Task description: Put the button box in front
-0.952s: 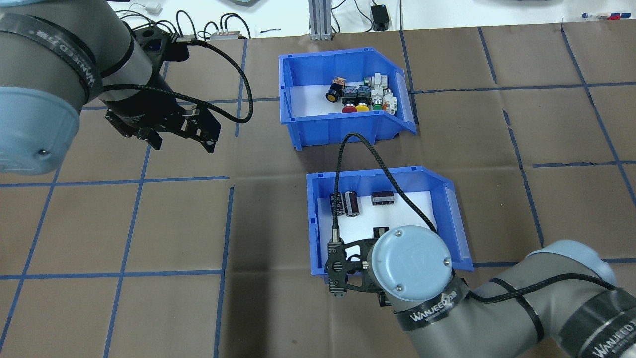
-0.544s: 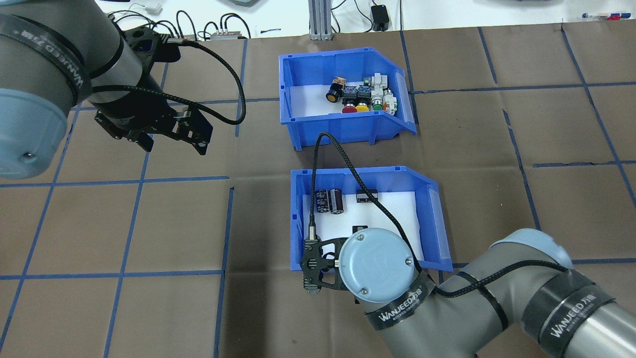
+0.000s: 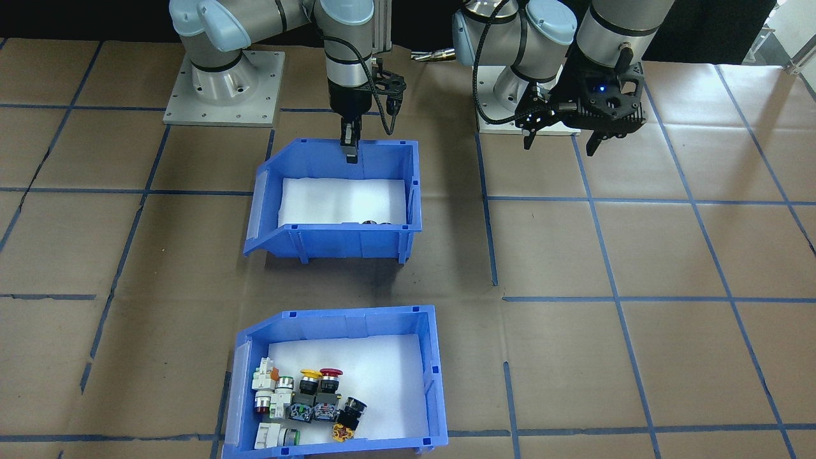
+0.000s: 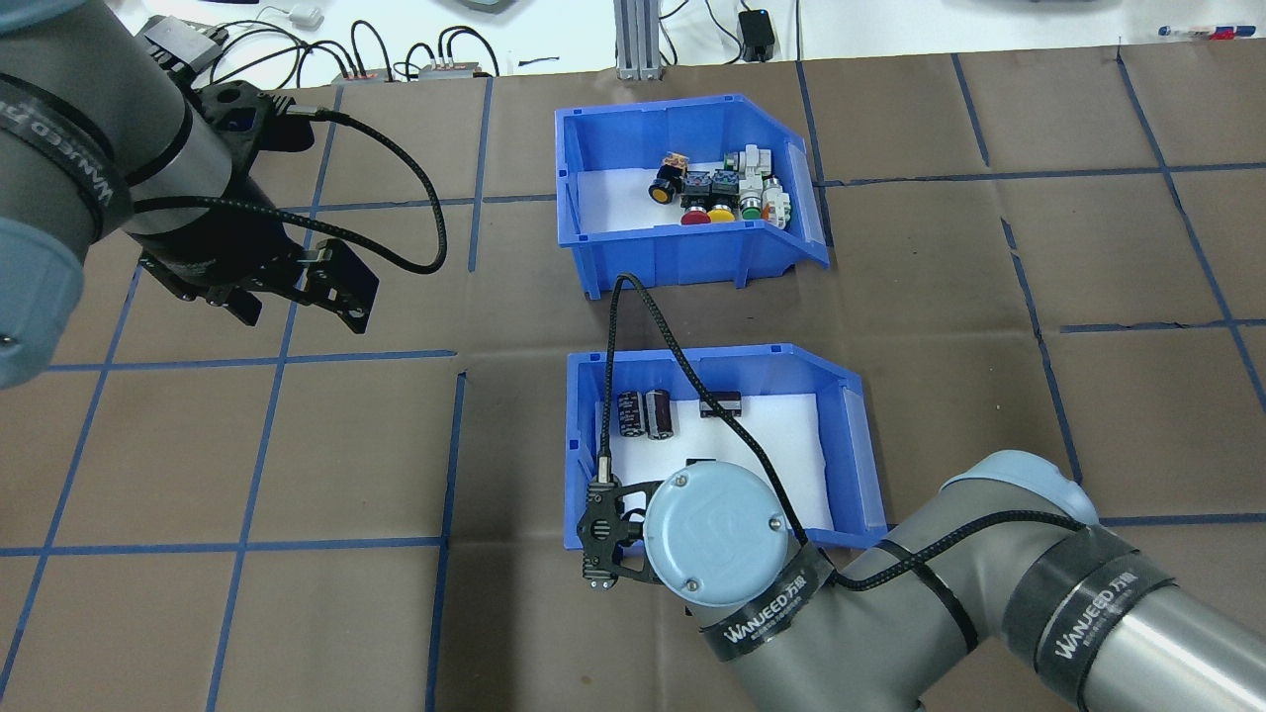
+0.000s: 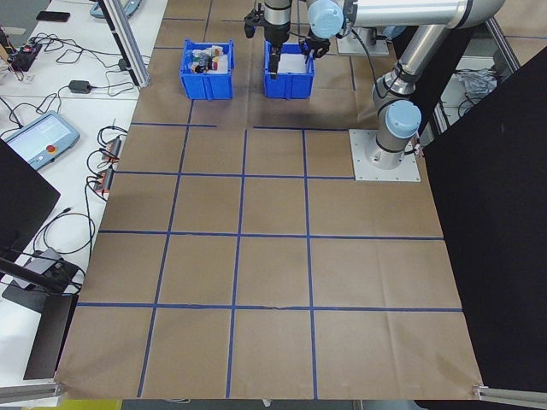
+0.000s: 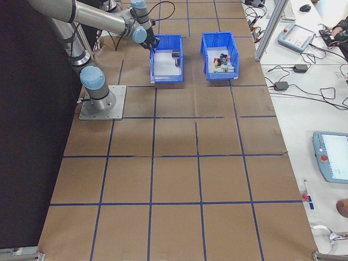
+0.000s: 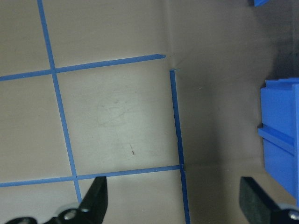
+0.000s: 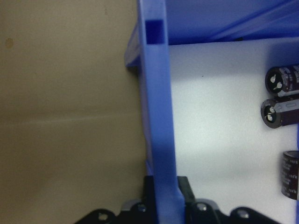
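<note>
Even overhead light (right wrist view blurred)

We see a brown paper-covered table [image 4: 297,445] gridded with blue tape [image 4: 450,455], white benches [image 6: 304,92] with cables alongside, black panel [image 5: 496,256] beside.

Grey tubular arms, pale blue joint caps, black WANJEED bands, braided black cables

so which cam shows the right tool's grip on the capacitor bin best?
Right wrist-mounted: the right tool is shut on the capacitor bin, wall between its fingers. The front-facing view shows one finger at the rim; overhead, the wrist hides it; side views too small.
</note>
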Motion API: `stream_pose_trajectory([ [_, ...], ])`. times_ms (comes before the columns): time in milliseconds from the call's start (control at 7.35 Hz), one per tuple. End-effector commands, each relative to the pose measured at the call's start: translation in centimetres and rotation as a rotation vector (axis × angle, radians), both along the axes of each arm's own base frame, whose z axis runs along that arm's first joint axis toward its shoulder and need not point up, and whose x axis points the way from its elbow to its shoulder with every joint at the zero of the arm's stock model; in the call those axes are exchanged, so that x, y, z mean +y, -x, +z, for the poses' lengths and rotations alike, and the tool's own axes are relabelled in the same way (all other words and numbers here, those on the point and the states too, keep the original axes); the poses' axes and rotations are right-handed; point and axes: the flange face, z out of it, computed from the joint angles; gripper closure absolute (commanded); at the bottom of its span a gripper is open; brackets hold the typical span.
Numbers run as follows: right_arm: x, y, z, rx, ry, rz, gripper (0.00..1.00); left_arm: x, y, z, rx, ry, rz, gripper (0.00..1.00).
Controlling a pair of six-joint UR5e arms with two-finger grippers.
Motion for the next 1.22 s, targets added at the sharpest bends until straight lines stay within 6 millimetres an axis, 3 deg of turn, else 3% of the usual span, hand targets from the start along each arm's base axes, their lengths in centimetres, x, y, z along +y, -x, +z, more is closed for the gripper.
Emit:
stream_pose_trajectory([
  [0,-0.5,-0.1,0.9,-0.002,0.014,-0.004,0.0,0.9,-0.1,-0.2,-0.002,0.001,-0.002,0.0],
  [408,-5.1,1.3,8.0,0.046,-0.017,-0.081,0.0,1.8,0.0,0.2,-0.003,0.013,-0.002,0.0],
  [680,-11.6,6.2,12.8,0.011,0.022,-0.243,0.0,0.9,-0.2,0.3,-0.03,0.005,-0.005,0.0],
  [952,-16.2,11.6,16.3,-0.021,0.087,-0.399,0.0,0.5,-0.1,0.1,-0.021,0.006,-0.006,0.0],
  [1088,-18.4,15.2,18.0,-0.089,0.104,-0.552,0.0,0.5,0.0,0.1,-0.018,0.006,-0.008,0.0],
])
